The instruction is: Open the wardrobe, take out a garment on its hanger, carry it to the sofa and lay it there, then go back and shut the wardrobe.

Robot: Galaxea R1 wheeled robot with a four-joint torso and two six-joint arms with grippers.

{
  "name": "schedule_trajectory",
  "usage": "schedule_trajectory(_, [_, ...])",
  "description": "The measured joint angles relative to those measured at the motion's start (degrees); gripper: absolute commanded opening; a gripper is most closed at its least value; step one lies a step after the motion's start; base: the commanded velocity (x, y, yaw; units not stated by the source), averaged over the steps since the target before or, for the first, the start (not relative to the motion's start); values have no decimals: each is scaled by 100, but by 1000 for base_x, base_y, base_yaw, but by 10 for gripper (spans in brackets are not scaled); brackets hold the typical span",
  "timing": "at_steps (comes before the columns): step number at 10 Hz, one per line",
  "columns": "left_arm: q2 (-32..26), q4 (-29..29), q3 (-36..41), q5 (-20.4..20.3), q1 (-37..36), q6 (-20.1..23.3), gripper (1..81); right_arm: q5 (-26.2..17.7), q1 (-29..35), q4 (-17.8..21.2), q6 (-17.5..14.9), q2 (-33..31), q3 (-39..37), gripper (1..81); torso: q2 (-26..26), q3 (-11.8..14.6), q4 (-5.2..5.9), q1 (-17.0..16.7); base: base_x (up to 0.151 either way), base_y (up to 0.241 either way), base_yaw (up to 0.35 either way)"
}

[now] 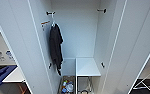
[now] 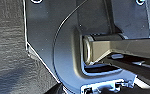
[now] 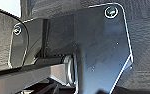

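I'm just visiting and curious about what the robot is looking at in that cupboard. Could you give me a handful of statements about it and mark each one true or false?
1. Both doors of the wardrobe stand open. True.
2. A white shirt hangs inside on the rail. False: the one piece of clothing hanging there is a black garment; no white shirt can be seen inside.
3. The black garment hangs toward the left side of the wardrobe's interior. True.
4. The white shelf low on the right side is piled with folded clothes. False: its top is bare.
5. Small colourful items lie at the bottom of the wardrobe, below the garment. True.
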Motion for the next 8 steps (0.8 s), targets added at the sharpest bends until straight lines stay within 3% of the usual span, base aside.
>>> schedule_trajectory(1, [6,-250,4,5,-49,250,811,-4,28,0,0,-2,0,811,0,0,0,0,0,0,0])
schedule_trajectory(2, [5,-588,4,29,-55,769,811,-6,28,0,0,-2,0,811,0,0,0,0,0,0,0])
schedule_trajectory(3, [-11,-1067,4,115,-39,1549,811,-12,24,4,0,-2,0,811,0,0,0,0,0,0,0])
schedule_trajectory(6, [-118,-3517,4,118,-61,4752,811,13,24,4,0,-17,35,811,0,0,0,0,0,0,0])
schedule_trajectory(7, [-160,-4493,11,-1,-88,5611,811,21,24,4,0,-77,145,811,0,0,0,0,0,0,0])
schedule_trajectory(8, [-234,-5292,39,-213,-127,6193,811,21,27,4,0,-166,324,811,0,0,0,0,0,0,0])
